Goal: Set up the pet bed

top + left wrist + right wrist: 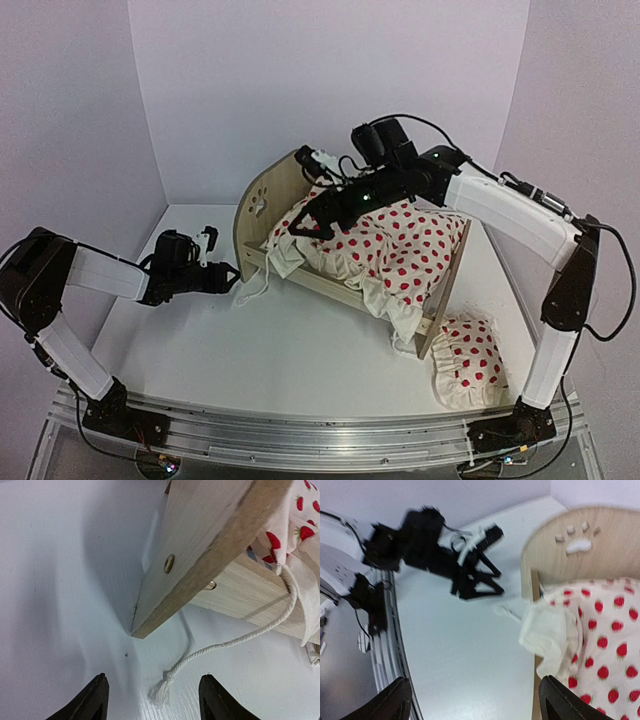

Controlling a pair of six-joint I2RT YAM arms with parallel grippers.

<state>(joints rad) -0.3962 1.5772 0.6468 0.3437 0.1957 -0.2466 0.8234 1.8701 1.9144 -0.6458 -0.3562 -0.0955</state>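
Observation:
The pet bed (262, 205) stands mid-table, its paw-print headboard (580, 540) at the left and its lower footboard (447, 290) at the right. A cream red-spotted blanket (400, 250) covers the bed and hangs over the near rail. My right gripper (302, 222) hovers open above the blanket's headboard end, with nothing between its fingers. My left gripper (232, 277) is open low over the table beside the bed's near headboard corner (200, 555). A white cord's knotted end (167, 682) lies on the table between the open fingers of my left gripper (153, 700). My right gripper (475, 700) holds nothing. Only a sliver of striped mattress (252, 555) shows.
A matching red-spotted pillow (470, 360) lies on the table near the footboard, at the front right. The white table (250, 360) runs to the metal rail (300, 435) at the near edge. Lavender walls close the back and both sides.

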